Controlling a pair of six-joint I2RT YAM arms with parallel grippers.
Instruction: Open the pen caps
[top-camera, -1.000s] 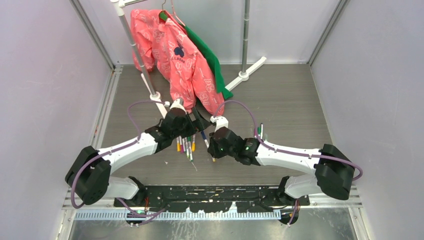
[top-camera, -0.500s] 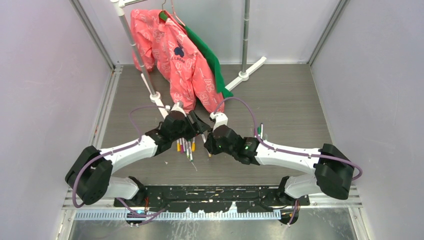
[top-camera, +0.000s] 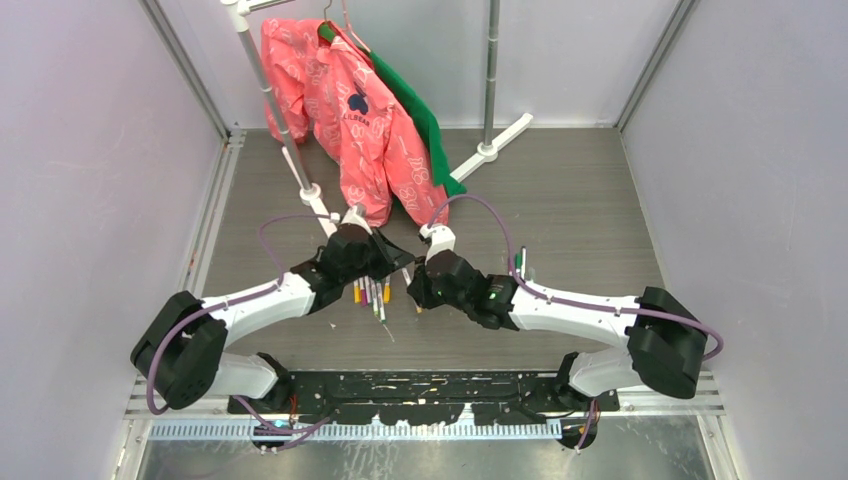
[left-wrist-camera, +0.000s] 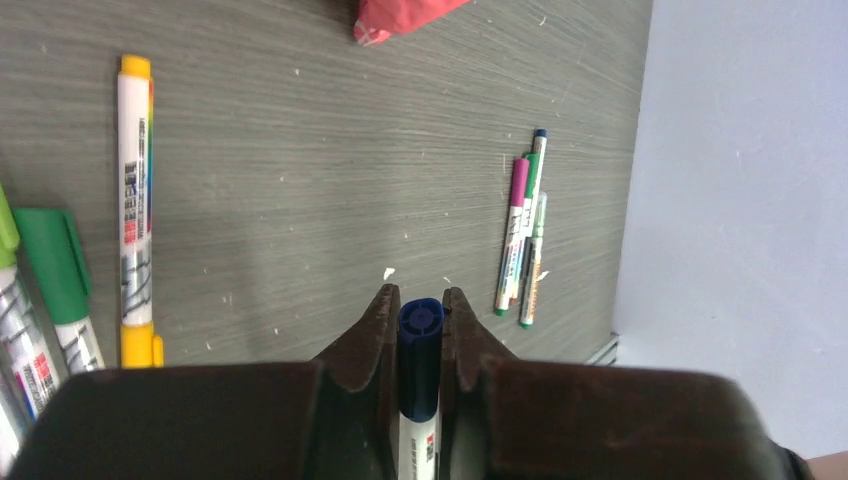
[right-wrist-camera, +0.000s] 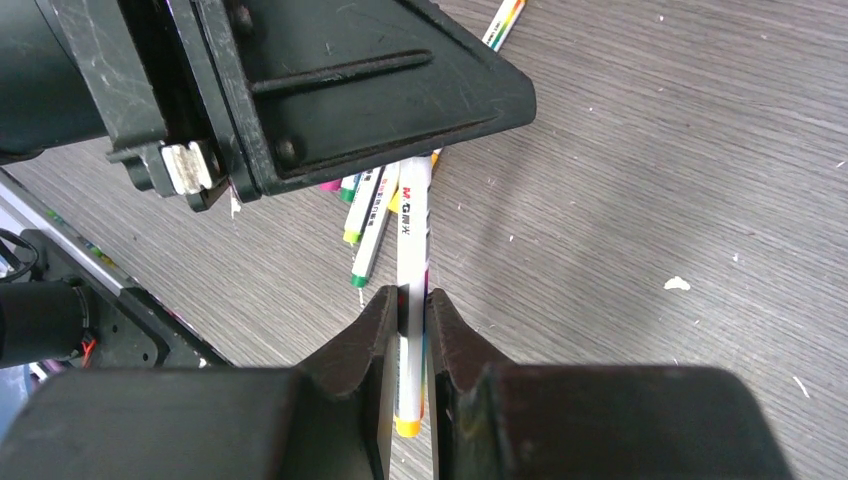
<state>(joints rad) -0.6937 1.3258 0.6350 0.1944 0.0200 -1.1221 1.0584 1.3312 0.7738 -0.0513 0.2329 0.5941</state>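
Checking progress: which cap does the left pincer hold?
The dark blue cap, clamped in the left pincer; the yellow cap, green cap and magenta cap sit on pens lying on the table.

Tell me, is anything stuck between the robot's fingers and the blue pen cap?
No, nothing visible is in the way. The fingers of the left gripper are shut right on the blue cap, touching both its sides. The right gripper is clamped on a white pen barrel, apparently the same pen.

The left gripper (left-wrist-camera: 420, 308) crowds the right gripper (right-wrist-camera: 411, 303) above loose pens (right-wrist-camera: 366, 243); the table (top-camera: 580, 200) lies open rightward.
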